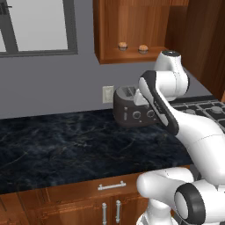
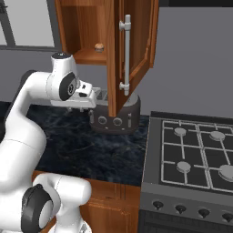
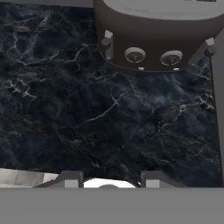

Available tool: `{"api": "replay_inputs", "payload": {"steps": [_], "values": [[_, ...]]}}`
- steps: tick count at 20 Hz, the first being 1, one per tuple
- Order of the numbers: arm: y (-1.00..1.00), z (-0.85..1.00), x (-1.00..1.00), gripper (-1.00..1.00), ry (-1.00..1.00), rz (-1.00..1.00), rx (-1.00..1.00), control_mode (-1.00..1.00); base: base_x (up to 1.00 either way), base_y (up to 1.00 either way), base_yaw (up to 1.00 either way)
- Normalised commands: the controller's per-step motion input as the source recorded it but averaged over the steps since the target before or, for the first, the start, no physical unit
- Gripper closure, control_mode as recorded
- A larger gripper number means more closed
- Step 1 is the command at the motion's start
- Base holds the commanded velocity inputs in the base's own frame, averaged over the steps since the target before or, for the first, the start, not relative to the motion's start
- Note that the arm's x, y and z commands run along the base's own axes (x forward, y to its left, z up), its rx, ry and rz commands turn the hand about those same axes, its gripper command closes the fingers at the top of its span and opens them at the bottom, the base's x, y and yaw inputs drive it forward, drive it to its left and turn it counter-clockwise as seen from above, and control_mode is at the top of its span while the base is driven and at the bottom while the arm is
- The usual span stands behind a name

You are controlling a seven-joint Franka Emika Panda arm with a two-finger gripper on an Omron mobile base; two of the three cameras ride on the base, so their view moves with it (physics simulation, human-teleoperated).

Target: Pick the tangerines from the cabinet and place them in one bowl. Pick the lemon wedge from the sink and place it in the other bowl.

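Both tangerines (image 1: 122, 45) (image 1: 143, 48) are seen on the open shelf of the cabinet (image 1: 132, 26), side by side but apart, small round orange-tan balls with paler tops; nothing is judged moved yet, so the whole task is left. Right of them, the hand (image 3: 111, 178) is pointed down at the dark tabletop (image 3: 87, 109) before the toaster (image 3: 157, 39); its tips seem apart and empty, though little is shown.

No writing, brand, number or sign can be read anywhere. The dark rounded toaster (image 3: 157, 39) shows two round knobs and a side lever, all unmarked. The pale wall outlet plate (image 1: 107, 94) is blank, and the black stove knobs (image 2: 181, 209) bear no legible marks.
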Motion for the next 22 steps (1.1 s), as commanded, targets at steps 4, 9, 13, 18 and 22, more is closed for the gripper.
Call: {"api": "replay_inputs", "payload": {"steps": [4,9,13,18,22], "values": [[0.0,-0.03,0.0,-1.0,0.0,0.0,0.0,-1.0,0.0,0.0,0.0],[-0.1,0.05,0.0,-1.0,-0.01,0.0,0.0,-1.0,0.0,0.0,0.0],[-0.01,0.27,0.0,-1.0,-0.1,0.0,0.0,-1.0,0.0,0.0,0.0],[0.0,0.45,-0.03,-1.0,-0.21,0.0,0.0,-1.0,0.0,0.0,0.0],[-0.01,0.48,0.0,-1.0,-0.24,0.0,0.0,-1.0,0.0,0.0,0.0]]}}
